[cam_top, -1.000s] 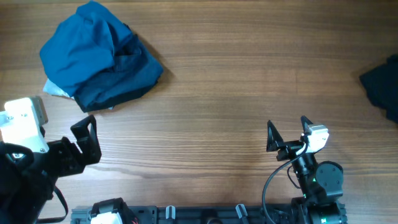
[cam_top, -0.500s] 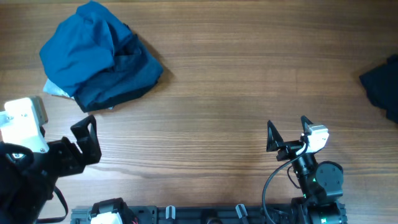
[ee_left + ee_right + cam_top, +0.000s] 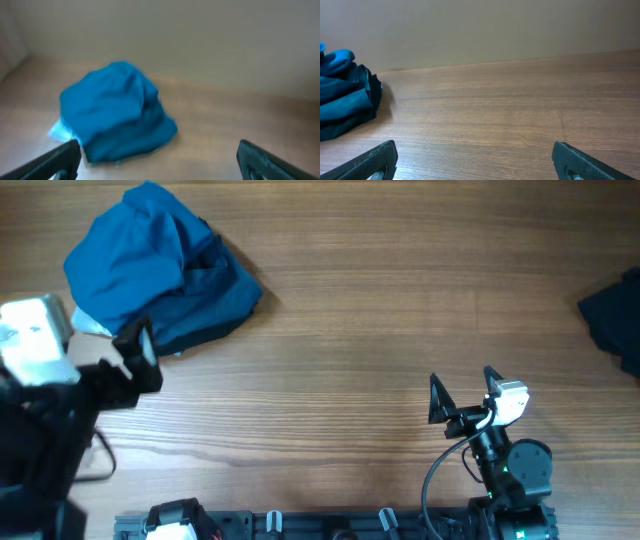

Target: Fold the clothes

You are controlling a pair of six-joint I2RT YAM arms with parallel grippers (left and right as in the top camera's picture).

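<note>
The clothes lie in a crumpled pile at the table's far left. A medium-blue shirt [image 3: 135, 260] is on top, with a darker navy-teal garment [image 3: 205, 305] under its right side. The pile also shows blurred in the left wrist view [image 3: 112, 117] and at the left edge of the right wrist view [image 3: 342, 100]. My left gripper [image 3: 142, 358] [image 3: 160, 162] is open and empty, high above the table. My right gripper [image 3: 462, 395] [image 3: 475, 160] is open and empty over bare wood at the front right, far from the pile.
A pale blue scrap [image 3: 90, 325] [image 3: 60, 131] pokes out from under the pile's left side. Another dark navy garment [image 3: 615, 320] lies at the table's right edge, partly out of view. The table [image 3: 380, 300] is brown wood.
My left arm has moved away from the front edge toward the pile, but its gripper is still high above the table. The right arm and the clothes have not moved.
</note>
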